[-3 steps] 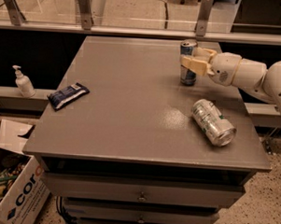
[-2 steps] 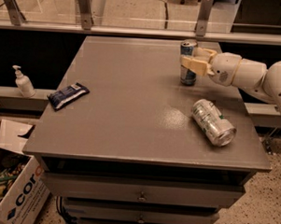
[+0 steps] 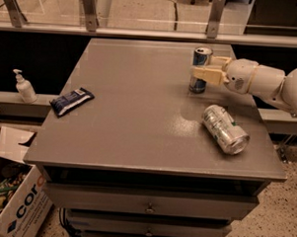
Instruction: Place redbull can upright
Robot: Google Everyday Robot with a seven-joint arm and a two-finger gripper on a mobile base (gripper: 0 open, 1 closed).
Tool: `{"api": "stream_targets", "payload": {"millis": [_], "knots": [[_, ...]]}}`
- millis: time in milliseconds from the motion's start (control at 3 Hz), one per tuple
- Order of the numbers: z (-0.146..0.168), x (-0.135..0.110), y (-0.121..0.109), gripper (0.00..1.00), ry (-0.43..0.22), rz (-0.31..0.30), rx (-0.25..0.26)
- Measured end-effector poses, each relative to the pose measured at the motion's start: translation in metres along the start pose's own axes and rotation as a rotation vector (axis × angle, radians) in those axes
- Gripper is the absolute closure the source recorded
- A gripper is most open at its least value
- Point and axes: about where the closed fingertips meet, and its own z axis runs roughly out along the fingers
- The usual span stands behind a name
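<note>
The redbull can (image 3: 201,57) is slim, blue and silver. It stands upright on the grey table (image 3: 134,115) at the back right. My gripper (image 3: 206,69) reaches in from the right on a white arm. Its cream fingers (image 3: 206,73) sit on either side of the can's middle, one in front and one behind. The can's lower half is partly hidden by the front finger.
A fatter silver can with green markings (image 3: 225,129) lies on its side near the right front of the table. A dark blue snack packet (image 3: 71,100) lies at the left edge. A soap dispenser (image 3: 24,87) and a cardboard box (image 3: 11,203) are off to the left.
</note>
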Motion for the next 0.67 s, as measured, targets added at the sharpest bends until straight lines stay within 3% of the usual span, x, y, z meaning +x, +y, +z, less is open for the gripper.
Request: {"api": "stream_targets", "payload": {"millis": [333, 667], "knots": [[-0.0089, 0.0035, 0.0016, 0.00, -0.006, 0.007, -0.020], [-0.0167, 0.0102, 0.0039, 0.00, -0.005, 0.002, -0.026]]}}
